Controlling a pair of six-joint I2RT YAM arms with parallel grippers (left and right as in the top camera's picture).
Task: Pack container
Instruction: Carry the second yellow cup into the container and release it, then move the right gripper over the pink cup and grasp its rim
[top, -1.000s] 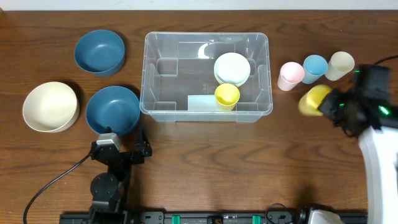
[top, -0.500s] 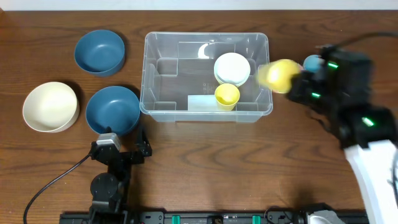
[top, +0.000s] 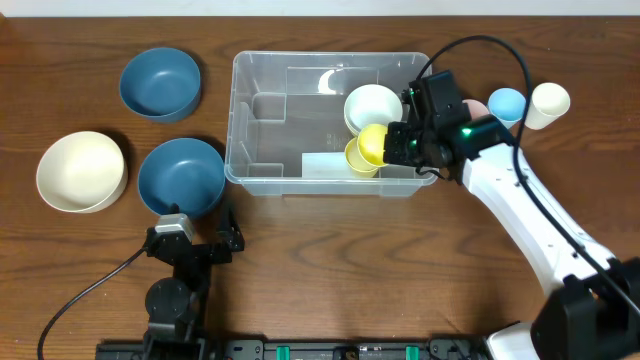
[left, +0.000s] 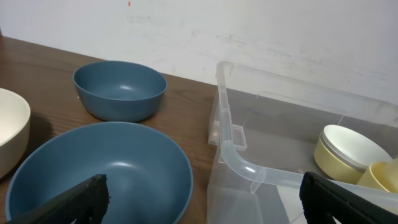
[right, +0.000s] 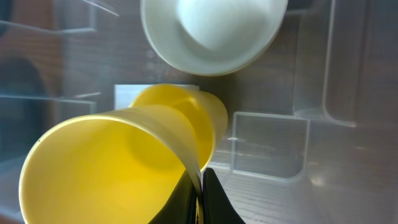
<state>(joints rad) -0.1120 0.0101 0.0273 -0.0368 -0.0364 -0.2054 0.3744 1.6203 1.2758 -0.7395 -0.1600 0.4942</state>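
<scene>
The clear plastic container (top: 240, 120) stands mid-table with a pale label on its floor. Inside it are stacked cream bowls (top: 372, 105) and a yellow cup (top: 357, 160). My right gripper (top: 398, 143) is shut on the rim of a second yellow cup (top: 373, 142) and holds it tilted over the container, just above the first cup. In the right wrist view the held cup (right: 106, 168) fills the lower left, pinched between the fingers (right: 200, 193). My left gripper (left: 199, 199) is open and empty, raised near a blue bowl (left: 93, 174) and the container's corner (left: 239, 158).
Two blue bowls (top: 160, 83) (top: 181, 177) and a cream bowl (top: 82, 171) sit left of the container. A pink cup (top: 476, 106), a blue cup (top: 507, 103) and a cream cup (top: 550, 102) stand to its right. The left arm's base (top: 180, 262) is at the front.
My right gripper has carried the yellow cup leftward from beside the cups on the right to over the container's right part. The left arm has not moved.
</scene>
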